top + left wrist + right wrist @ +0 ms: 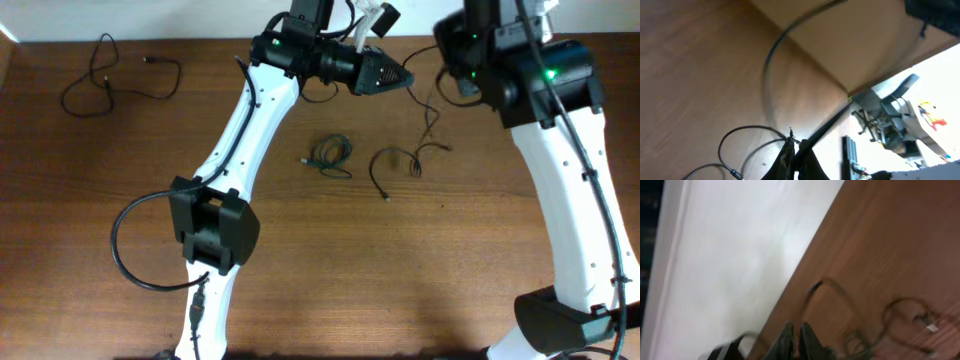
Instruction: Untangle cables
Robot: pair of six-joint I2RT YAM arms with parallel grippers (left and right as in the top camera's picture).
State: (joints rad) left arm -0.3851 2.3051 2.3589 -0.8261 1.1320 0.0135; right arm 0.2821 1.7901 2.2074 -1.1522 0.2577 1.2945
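Overhead sharp, evenly lit. Wrist views blurred, probably motion; cables (815,287) smeared. Left wrist overexposed at right.

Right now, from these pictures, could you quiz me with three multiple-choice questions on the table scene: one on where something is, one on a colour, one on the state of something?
1. Where does the lone black cable lie?
A. Near the far left corner of the table
B. In the middle of the table
C. By the right arm's base

2. What colour is the table?
A. White
B. Brown wood
C. Green

3. What state is the small dark cable at the centre in?
A. Stretched out straight
B. Hanging in the air
C. Bunched in a coil, lying on the table

Answers:
1 A: in the overhead view it loops at the far left, apart from the other cables.
2 B: brown wood grain shows in every view.
3 C: it sits as a compact bundle flat on the wood.
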